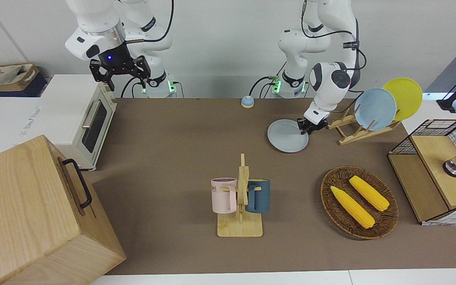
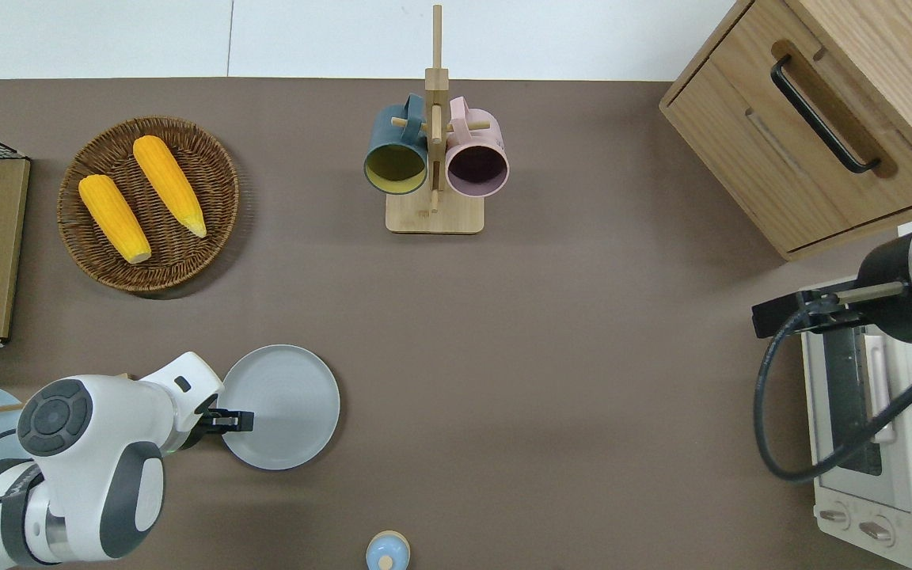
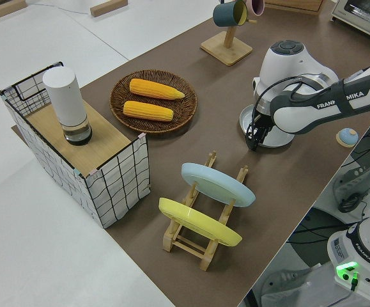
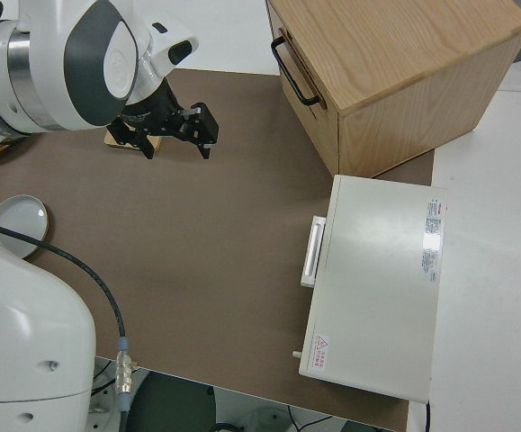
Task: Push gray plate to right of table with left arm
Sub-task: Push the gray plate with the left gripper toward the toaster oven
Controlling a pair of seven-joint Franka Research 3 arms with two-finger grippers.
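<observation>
The gray plate point(image 1: 285, 136) point(image 2: 286, 404) point(image 4: 22, 219) lies flat on the brown table point(image 1: 180, 150), close to the robots and toward the left arm's end. My left gripper point(image 1: 306, 128) point(image 2: 239, 420) point(image 3: 254, 139) is down low at the plate's rim, on the side facing the left arm's end of the table, touching it. Its fingers look shut with the plate's rim between them. In the left side view the arm hides most of the plate point(image 3: 243, 119). The right arm is parked, its gripper point(image 1: 127, 81) point(image 4: 177, 148) open and holding nothing.
A wooden rack with a sky-blue plate point(image 1: 374, 109) and a yellow plate point(image 1: 404, 97) stands beside the left gripper. A wicker basket point(image 1: 386, 219) of corn, a mug tree point(image 1: 240, 194), a bell point(image 1: 247, 101), a toaster oven point(image 1: 81, 118) and a wooden cabinet point(image 1: 34, 213) share the table.
</observation>
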